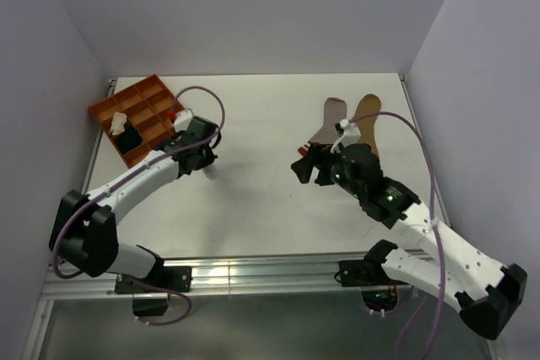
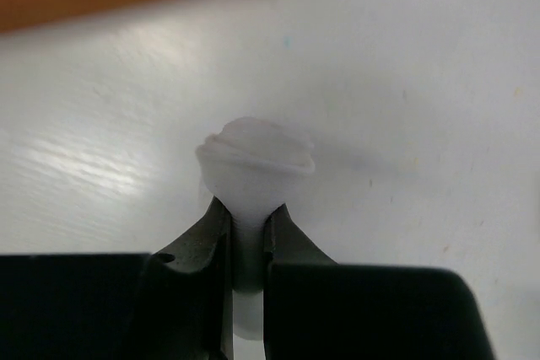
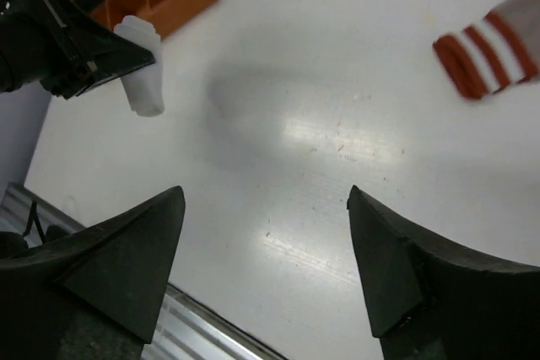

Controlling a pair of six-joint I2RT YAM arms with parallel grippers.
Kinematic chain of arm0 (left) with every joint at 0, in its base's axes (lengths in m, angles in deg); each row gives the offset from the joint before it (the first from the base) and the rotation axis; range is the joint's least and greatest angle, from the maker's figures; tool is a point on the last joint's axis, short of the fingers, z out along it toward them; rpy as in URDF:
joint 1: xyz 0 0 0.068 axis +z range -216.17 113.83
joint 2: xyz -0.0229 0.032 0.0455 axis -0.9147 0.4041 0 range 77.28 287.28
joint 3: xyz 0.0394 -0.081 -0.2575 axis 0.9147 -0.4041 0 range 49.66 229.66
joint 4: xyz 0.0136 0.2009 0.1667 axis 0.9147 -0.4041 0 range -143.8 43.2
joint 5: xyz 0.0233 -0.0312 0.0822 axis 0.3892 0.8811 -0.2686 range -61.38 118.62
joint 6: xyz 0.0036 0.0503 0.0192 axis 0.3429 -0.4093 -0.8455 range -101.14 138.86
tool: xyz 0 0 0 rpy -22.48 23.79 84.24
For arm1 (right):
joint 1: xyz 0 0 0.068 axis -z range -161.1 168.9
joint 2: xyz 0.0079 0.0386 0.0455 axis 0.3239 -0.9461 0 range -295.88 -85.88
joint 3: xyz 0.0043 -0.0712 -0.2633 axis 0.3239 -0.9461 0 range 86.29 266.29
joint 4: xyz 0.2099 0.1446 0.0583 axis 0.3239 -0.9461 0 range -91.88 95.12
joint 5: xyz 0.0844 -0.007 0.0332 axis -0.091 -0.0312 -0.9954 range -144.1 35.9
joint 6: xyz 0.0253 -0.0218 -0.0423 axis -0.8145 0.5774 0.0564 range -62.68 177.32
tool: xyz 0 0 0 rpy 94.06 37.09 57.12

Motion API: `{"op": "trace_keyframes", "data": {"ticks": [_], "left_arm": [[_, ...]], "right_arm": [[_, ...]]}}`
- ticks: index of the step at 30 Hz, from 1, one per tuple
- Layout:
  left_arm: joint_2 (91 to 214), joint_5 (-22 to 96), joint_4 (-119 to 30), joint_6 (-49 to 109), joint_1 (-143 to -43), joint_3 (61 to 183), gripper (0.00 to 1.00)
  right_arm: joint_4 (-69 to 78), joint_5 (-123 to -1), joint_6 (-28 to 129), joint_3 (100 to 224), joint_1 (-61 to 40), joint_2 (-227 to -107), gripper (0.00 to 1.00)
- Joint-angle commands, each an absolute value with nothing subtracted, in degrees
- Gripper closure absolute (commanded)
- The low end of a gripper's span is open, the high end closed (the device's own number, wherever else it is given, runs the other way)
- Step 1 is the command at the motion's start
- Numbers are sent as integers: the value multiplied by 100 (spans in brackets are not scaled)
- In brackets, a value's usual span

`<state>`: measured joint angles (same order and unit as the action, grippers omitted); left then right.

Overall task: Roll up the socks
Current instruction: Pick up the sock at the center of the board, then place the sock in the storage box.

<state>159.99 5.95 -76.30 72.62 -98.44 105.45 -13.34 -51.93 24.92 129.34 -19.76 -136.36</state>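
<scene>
While carrying the rolled white sock (image 2: 253, 162) toward the orange compartment tray (image 1: 122, 94), hold the pinch firm and at the middle of the roll, to avoid any unrolling.

Largest first: white table (image 1: 253, 208), with the tray at ten o'clock of it. Lying flat at one o'clock, just beside each other and not yet rolled: grey sock with red-striped cuff (image 1: 332, 120) and tan sock (image 1: 368, 114). Resting in a near compartment of the tray: black sock (image 1: 129, 141), and beside it a pale bundle (image 1: 118, 121), too small to name surely.

Left gripper (image 2: 249, 221) nearly closed, clamped on the middle of the white roll, just off the tray toward four o'clock. Right gripper (image 3: 266, 200) spread wide, holding nothing, hovering a little toward three o'clock from the table's middle, near the striped cuff.

To do the step well: lift over the tray wall, lower into a free compartment, release only after touching its floor.

Brands, labels, writing: none readable anywhere.
</scene>
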Motion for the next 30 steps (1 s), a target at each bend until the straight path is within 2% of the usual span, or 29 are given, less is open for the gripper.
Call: {"op": "trace_keyframes", "data": {"ticks": [1, 4, 13, 22, 30], "left_arm": [[15480, 7, -7906, 6186, -9316, 10995, 100], [15120, 277, -7652, 5491, -8728, 11083, 100], [14847, 1463, -6659, 3470, -6873, 11101, 100], [14530, 1966, -4183, 1730, -6178, 9415, 100], [15066, 2449, -3670, 1737, -5800, 9168, 100]], "right_arm": [[-1378, -4488, 2936, 12918, -1925, -12862, 13], [-1413, -4137, 3139, 12918, -1925, -12369, 5], [-1194, -4206, 3596, 12620, -1916, -11753, 5], [-1167, -4408, 3702, 12514, -1925, -11603, 5], [-1062, -4557, 3737, 12426, -1925, -11603, 6]]}}
